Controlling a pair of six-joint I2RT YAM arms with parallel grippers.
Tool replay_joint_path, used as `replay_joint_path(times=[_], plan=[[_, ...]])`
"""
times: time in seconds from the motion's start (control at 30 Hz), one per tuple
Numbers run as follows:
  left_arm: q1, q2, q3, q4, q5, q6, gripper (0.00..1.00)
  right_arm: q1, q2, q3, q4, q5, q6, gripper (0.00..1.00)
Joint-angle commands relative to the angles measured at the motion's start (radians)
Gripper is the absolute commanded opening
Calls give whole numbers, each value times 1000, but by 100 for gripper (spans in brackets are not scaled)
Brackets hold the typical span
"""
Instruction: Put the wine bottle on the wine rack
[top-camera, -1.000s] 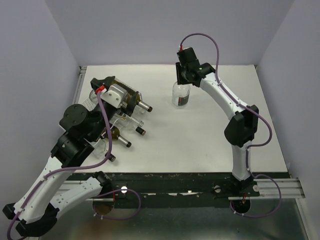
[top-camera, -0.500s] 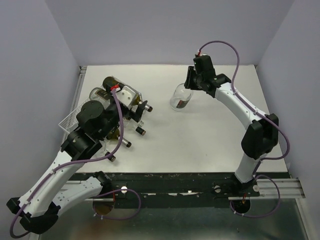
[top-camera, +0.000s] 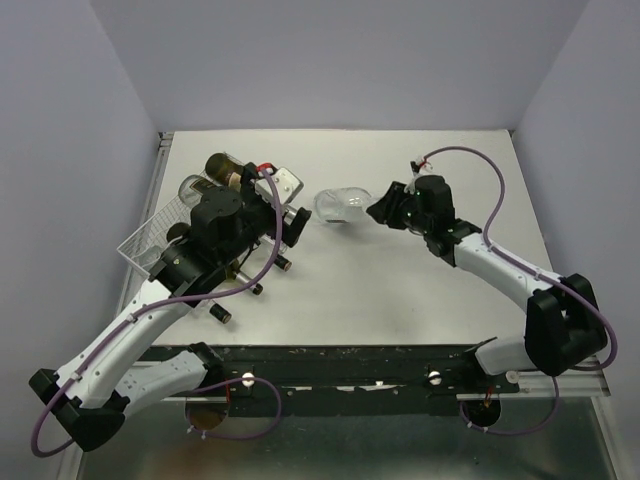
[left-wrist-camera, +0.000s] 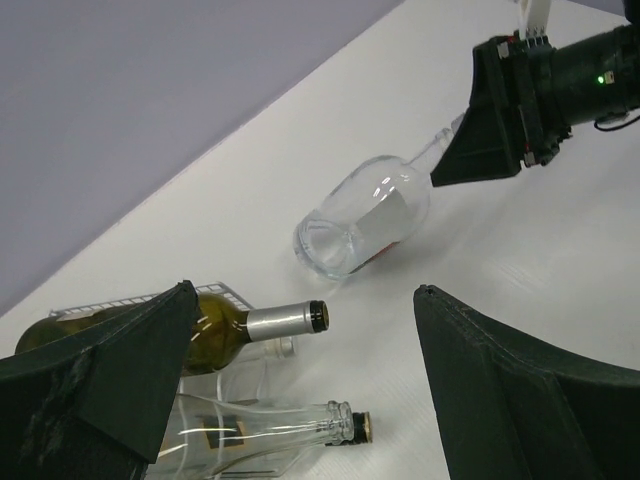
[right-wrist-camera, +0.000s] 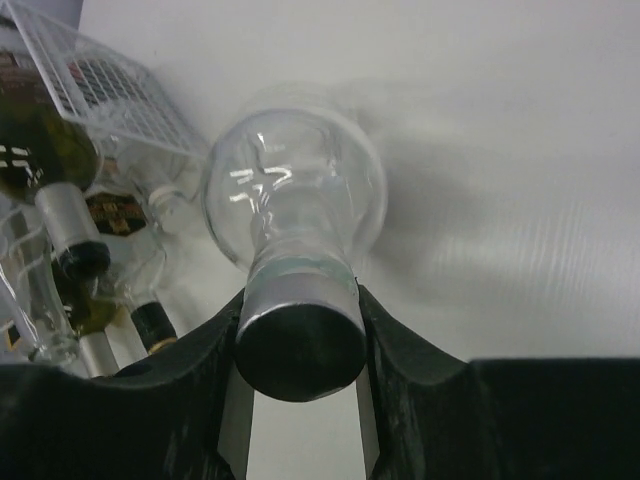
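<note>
A clear empty wine bottle lies tipped on its side over the table's middle, base pointing left toward the rack. My right gripper is shut on its neck just below the dark cap. The bottle also shows in the left wrist view and the right wrist view. The white wire-mesh wine rack sits at the left and holds several bottles with their necks pointing right. My left gripper is open and empty above those necks, its jaws wide apart.
On the rack lie a green bottle with a silver capsule and a clear bottle with a dark stopper. The rack's mesh edge shows in the right wrist view. White walls close in the table at the left, back and right.
My right arm has swung down and toward the table's front, tipping the clear bottle from upright onto its side and bringing it nearer the rack. My left arm has reached right, over the bottle necks.
</note>
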Motion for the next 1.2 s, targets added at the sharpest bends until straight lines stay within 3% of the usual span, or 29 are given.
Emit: replay_joint_path(times=[0.0, 0.13, 0.33, 0.87, 0.97, 1.17], plan=[[-1, 32, 14, 7, 18, 12, 99, 13, -21, -187, 61, -119, 23, 0], [-1, 60, 27, 8, 12, 46, 99, 14, -64, -238, 64, -191, 0, 1], [-1, 81, 41, 7, 3, 75, 99, 39, -78, -246, -66, -203, -81, 1], [2, 81, 44, 56, -34, 161, 99, 290, 104, -95, -344, 223, -130, 2], [2, 83, 47, 57, -51, 176, 99, 304, 141, -48, -396, 246, -143, 10], [2, 73, 44, 59, -63, 188, 99, 307, 207, 18, -451, 246, -153, 43]])
